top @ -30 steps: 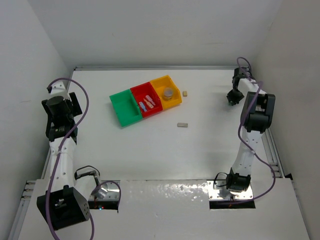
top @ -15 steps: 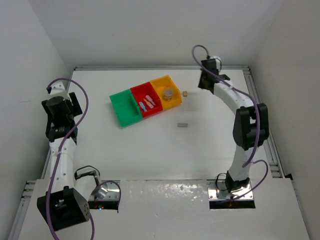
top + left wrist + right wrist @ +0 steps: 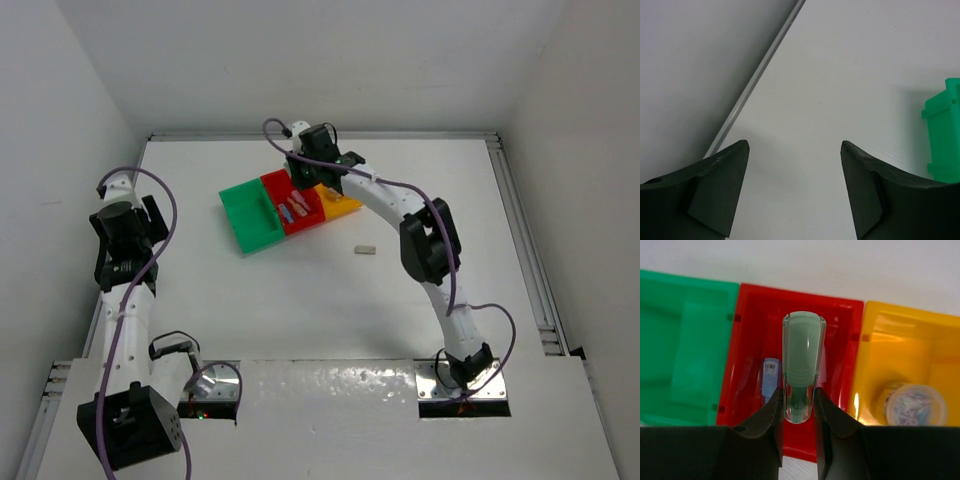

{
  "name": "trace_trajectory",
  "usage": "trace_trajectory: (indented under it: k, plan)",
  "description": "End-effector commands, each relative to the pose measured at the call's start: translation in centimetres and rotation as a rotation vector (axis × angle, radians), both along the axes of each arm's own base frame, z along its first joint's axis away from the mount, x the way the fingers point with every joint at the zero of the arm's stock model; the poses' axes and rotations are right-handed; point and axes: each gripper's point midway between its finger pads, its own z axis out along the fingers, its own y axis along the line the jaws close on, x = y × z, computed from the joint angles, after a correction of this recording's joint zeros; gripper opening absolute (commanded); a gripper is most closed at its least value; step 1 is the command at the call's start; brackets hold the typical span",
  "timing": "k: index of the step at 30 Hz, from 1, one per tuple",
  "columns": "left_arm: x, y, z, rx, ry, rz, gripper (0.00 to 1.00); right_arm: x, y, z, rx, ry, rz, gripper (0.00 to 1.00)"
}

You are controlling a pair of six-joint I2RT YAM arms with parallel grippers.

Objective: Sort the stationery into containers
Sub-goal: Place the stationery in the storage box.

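My right gripper (image 3: 798, 401) is shut on a mint green oblong piece (image 3: 803, 355) and holds it above the red bin (image 3: 795, 296). A blue piece (image 3: 771, 374) lies in that bin below; other pastel pieces (image 3: 292, 208) show in the top view. The green bin (image 3: 685, 350) is to its left and the orange-yellow bin (image 3: 910, 337) to its right, with the grey roll (image 3: 912, 405) inside. In the top view the right gripper (image 3: 305, 178) hangs over the bins. One tan block (image 3: 365, 249) lies on the table. My left gripper (image 3: 795, 150) is open and empty at the left.
The left arm (image 3: 122, 235) stands near the table's left edge, next to the left wall. A corner of the green bin (image 3: 944, 135) shows at the right of the left wrist view. The right arm's links (image 3: 425, 240) stretch across the table's middle right.
The right arm has swung from the far right corner leftward to above the red bin. The left arm has shifted slightly.
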Motion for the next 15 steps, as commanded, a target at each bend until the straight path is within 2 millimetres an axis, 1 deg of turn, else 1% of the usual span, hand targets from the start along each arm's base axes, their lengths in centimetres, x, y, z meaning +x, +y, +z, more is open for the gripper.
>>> trace_trajectory:
  k: [1, 3, 4, 5, 6, 8, 10, 11, 12, 13, 14, 15]
  plan:
    - [0.4, -0.6, 0.7, -0.016, -0.044, -0.018, 0.72, 0.0, 1.2, -1.2, 0.000, -0.001, 0.040, 0.00]
    - [0.7, -0.7, 1.0, -0.014, -0.054, -0.027, 0.72, -0.5, 1.7, -2.3, -0.015, 0.014, 0.049, 0.00]
    - [0.7, -0.8, 1.1, -0.007, -0.054, -0.033, 0.72, -1.1, 2.0, -3.4, -0.031, 0.031, 0.056, 0.00]
    - [0.8, -0.8, 1.2, -0.003, -0.056, -0.036, 0.72, -1.4, 2.2, -3.8, -0.039, 0.034, 0.061, 0.00]
    - [0.8, -0.8, 1.2, 0.001, -0.053, -0.036, 0.72, -1.5, 2.2, -4.3, -0.058, 0.030, 0.049, 0.00]
    - [0.8, -0.8, 1.2, 0.002, -0.049, -0.038, 0.72, -1.4, 1.7, -5.2, -0.092, 0.030, 0.017, 0.05]
    - [0.8, -0.8, 1.2, 0.002, -0.049, -0.038, 0.72, -1.5, 1.4, -5.9, -0.100, 0.045, 0.000, 0.10]
    - [0.8, -0.9, 1.1, 0.001, -0.048, -0.041, 0.72, -1.4, 1.3, -6.0, -0.104, 0.044, -0.011, 0.14]
    - [0.8, -0.9, 1.2, 0.000, -0.050, -0.040, 0.72, -1.5, 1.3, -6.1, -0.104, 0.048, -0.013, 0.14]
    - [0.9, -1.0, 1.2, -0.002, -0.051, -0.044, 0.72, -1.4, 1.2, -6.0, -0.100, 0.048, -0.023, 0.24]
    - [0.9, -1.0, 1.2, -0.002, -0.055, -0.042, 0.72, -1.4, 1.3, -5.9, -0.097, 0.049, -0.025, 0.29]
    - [0.9, -1.1, 1.3, -0.001, -0.057, -0.047, 0.72, -1.2, 1.4, -5.4, -0.087, 0.043, -0.023, 0.31]
